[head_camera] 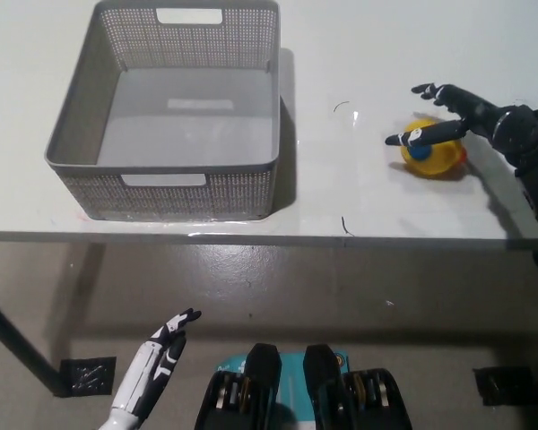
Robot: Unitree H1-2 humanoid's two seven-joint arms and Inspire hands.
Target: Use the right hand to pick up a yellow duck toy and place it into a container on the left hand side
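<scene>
You're reaching for the duck (435,154): your right robot hand (453,115), fingers spread, is hovering over it; next, close around it.

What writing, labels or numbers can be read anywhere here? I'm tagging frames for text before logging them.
None can be read.
The duck toy under the open right hand has a blue spot, not a letter.
The gray basket and the white table carry no print.
The left hand rests low, below the table edge, unmarked.
</scene>
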